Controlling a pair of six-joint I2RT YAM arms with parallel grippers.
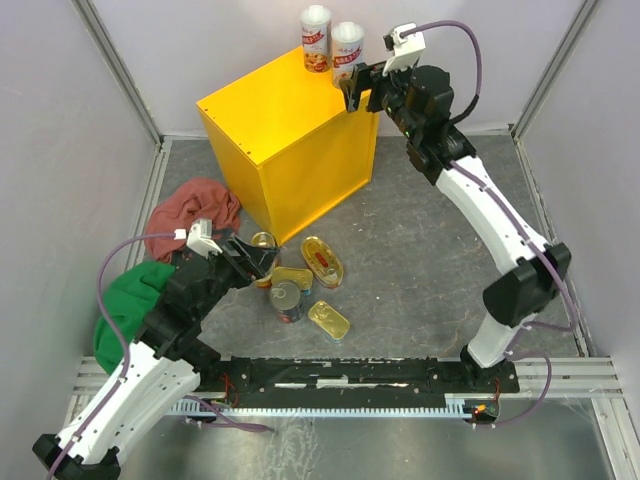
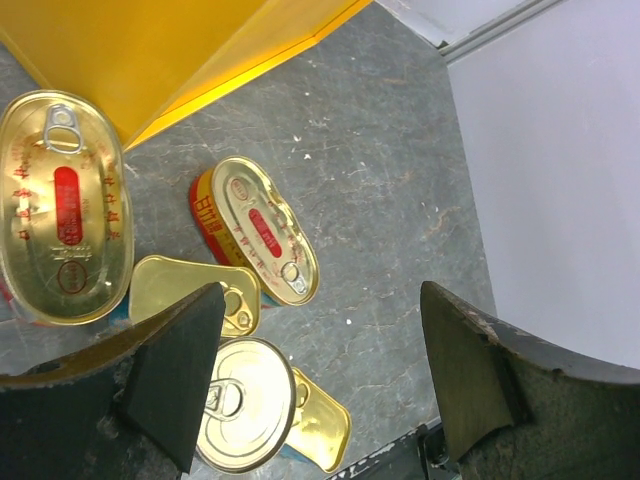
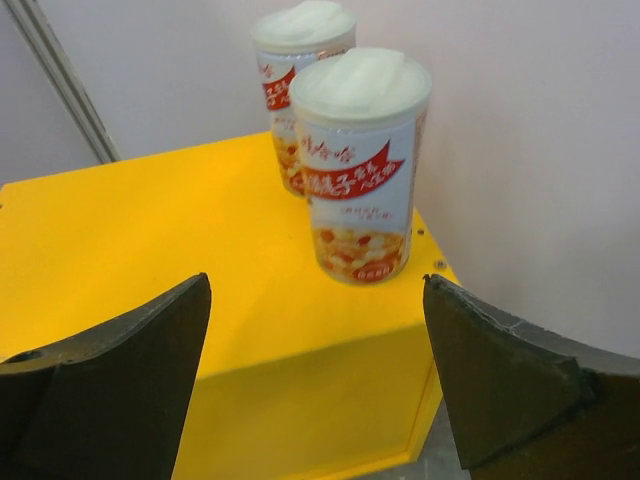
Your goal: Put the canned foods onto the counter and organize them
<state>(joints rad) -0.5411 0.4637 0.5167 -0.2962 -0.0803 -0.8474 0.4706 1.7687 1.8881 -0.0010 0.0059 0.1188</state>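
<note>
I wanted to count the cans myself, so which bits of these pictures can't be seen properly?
Top view: the left hand covers part of one oval gold tin.
Left wrist view: a finger hides part of a rectangular gold tin; the round can overlaps a second rectangular tin.
Right wrist view: the front tall can blocks much of the rear tall can.
Top view: label print is too small to read.

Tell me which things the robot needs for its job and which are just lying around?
For the job: yellow box; two tall cans on it; five tins on the floor.
Just lying about: red cloth; green cloth.
</note>
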